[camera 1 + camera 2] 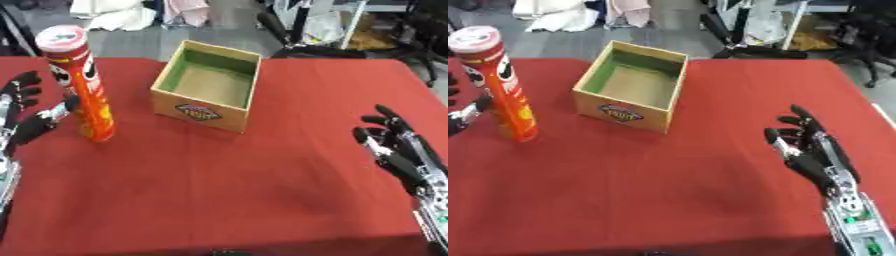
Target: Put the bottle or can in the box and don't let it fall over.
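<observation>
A tall red and orange crisp can (84, 84) with a pale lid stands upright on the red tablecloth at the left. My left hand (26, 117) is open just left of the can, its thumb reaching to the can's side and its fingers spread apart from it. To the can's right sits an open cardboard box (207, 85) with a green inner lining and nothing inside. My right hand (811, 147) hovers open at the lower right, fingers pointing up, far from both.
The red tablecloth (236, 185) covers the whole table, with bare cloth in front of the box. Beyond the far edge are chair legs, a black chair base (324, 50) and white cloth on the floor.
</observation>
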